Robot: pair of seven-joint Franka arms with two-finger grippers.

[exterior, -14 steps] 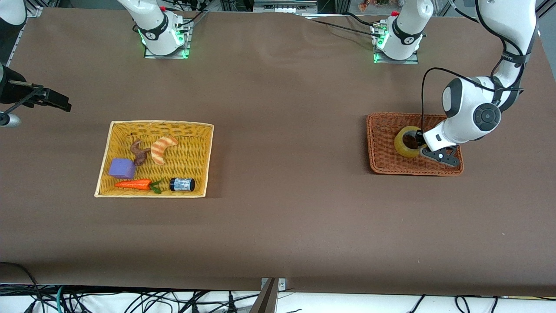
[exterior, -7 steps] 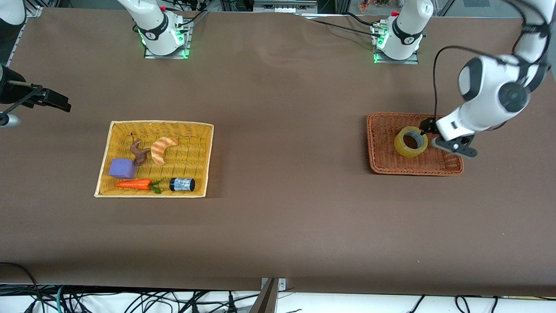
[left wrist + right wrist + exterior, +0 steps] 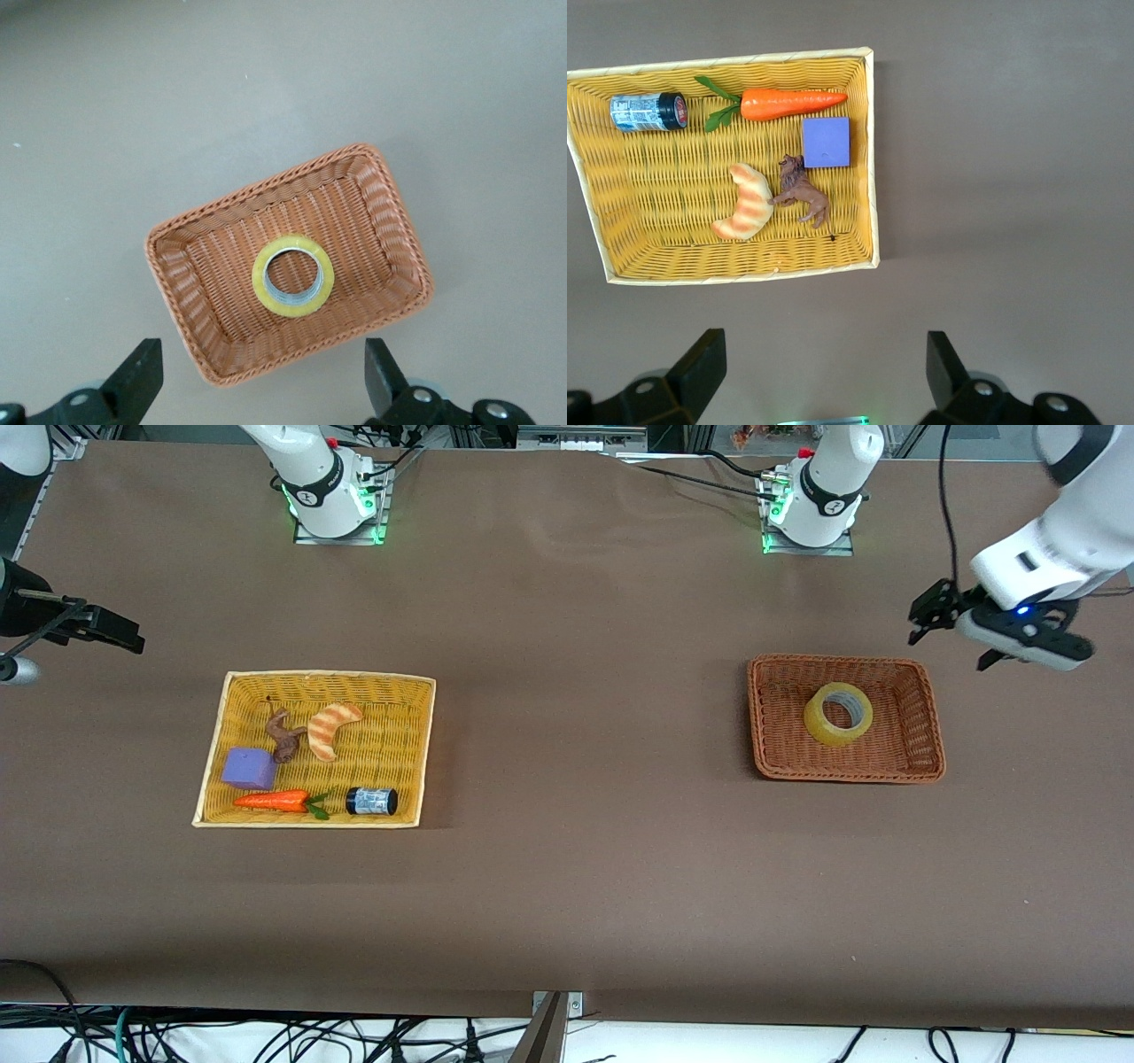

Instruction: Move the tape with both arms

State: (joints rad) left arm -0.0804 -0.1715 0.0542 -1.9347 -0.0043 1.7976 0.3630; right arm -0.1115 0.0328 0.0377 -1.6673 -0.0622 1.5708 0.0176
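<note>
Tape (image 3: 837, 714) lies in brown basket (image 3: 921, 717); wrist views show both claws apart

- The ring-shaped roll of packing tape (image 3: 837, 714) is translucent yellow with a grey inner core.
- The rectangular woven wicker basket (image 3: 918, 760) under it is reddish-brown.
- The rectangular woven tray (image 3: 409, 735) is bright yellow with a pale cream rim.
- The curved croissant toy (image 3: 331, 729) is tan with orange stripes.
- The toy carrot (image 3: 273, 801) is orange with green leaves.
- The small foam cube (image 3: 248, 768) is purple.
- The little animal figure (image 3: 283, 734) is brown.
- The small cylinder (image 3: 371, 801) is black with a blue-and-white patterned band.
- The flat table cover (image 3: 585, 868) is plain brown.
- The two jointed robot arms (image 3: 1054, 549) are white with black joint bands.
</note>
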